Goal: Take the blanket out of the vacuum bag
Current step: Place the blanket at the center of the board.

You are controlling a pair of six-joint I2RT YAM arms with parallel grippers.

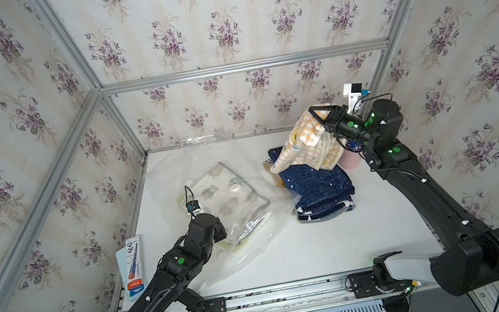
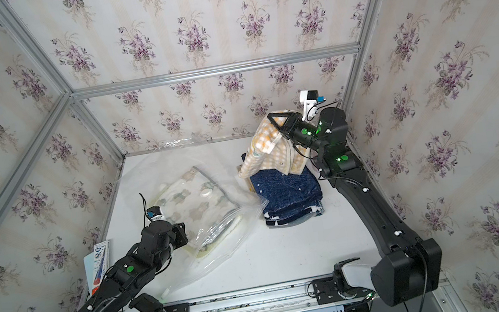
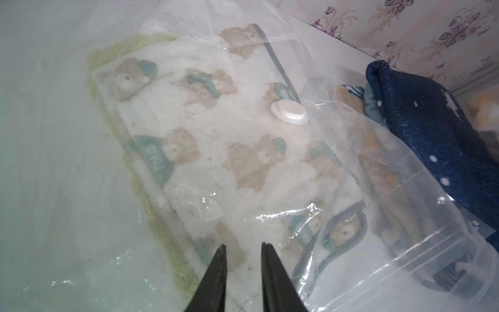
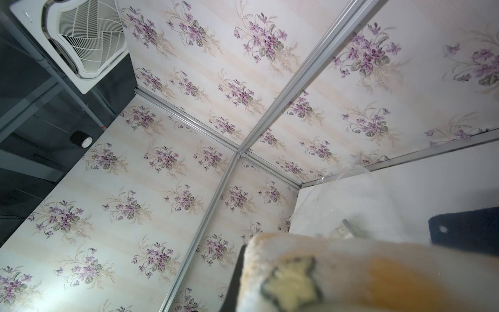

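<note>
1. Top views both show the white table. The vacuum bag lies crumpled on its left half and serves as the landmark here.
2. Inside the vacuum bag lies the blanket, folded flat. It is pale with bear figures and a green edge, and clear plastic covers it.
3. Right of the bag sits a folded navy stack with white dots. The bag's zip-end corner reaches the edge of the stack.
4. An orange-checked cloth hangs farther right of the bag, above the navy stack. Its lower folds rest on the stack.
5. A printed card pack lies just left of the bag, at the table's edge.
6. The right gripper is clamped on the top of the checked cloth, well apart from the bag.
7. The left gripper sits at the bag's near-left end, pointing over the blanket. Its jaws stand narrowly apart with nothing seen between them. Whether the tips are inside the plastic cannot be told.
8. A round white valve cap sits on the bag's upper face, toward the navy side.
</note>
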